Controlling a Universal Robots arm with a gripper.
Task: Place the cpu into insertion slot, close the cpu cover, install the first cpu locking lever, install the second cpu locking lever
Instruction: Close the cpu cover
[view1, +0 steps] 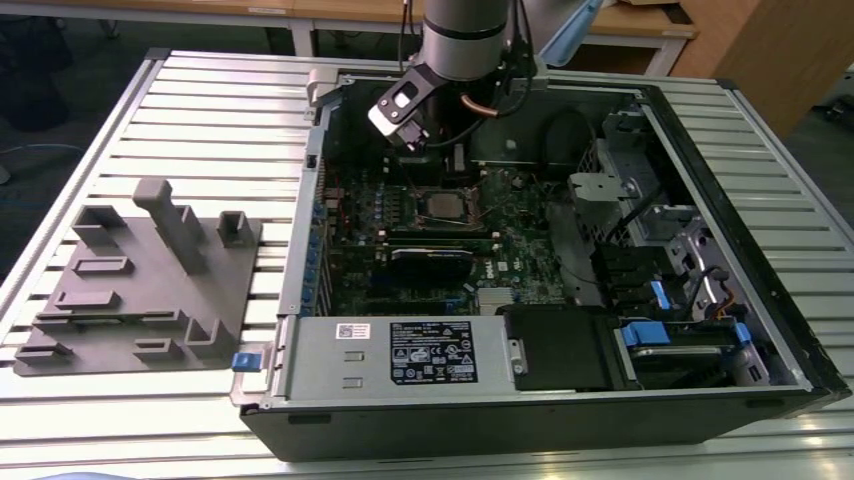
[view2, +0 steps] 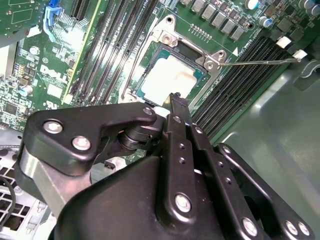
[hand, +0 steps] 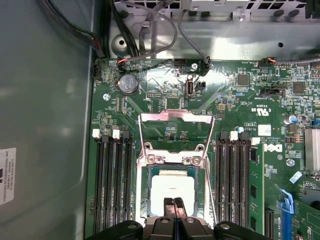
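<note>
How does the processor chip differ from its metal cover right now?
The chip is a solid pale plate; the cover is an open frame with a window. The chip lies flat in the socket; the cover is swung open beyond it. Both are silvery and roughly square.

Black metal computer case (view1: 534, 425) on slatted metal worktop (view1: 200, 110); grey plastic fixture block (view1: 140, 275) at exterior view's left of it. Green motherboard (view1: 527, 250) inside case. Silver-grey square cpu (hand: 172, 186) in silver-rimmed insertion slot (hand: 144, 197), mid-board. Silvery frame cpu cover (hand: 175, 116) open beside slot. Black tool (hand: 174, 202) over cpu.
</note>
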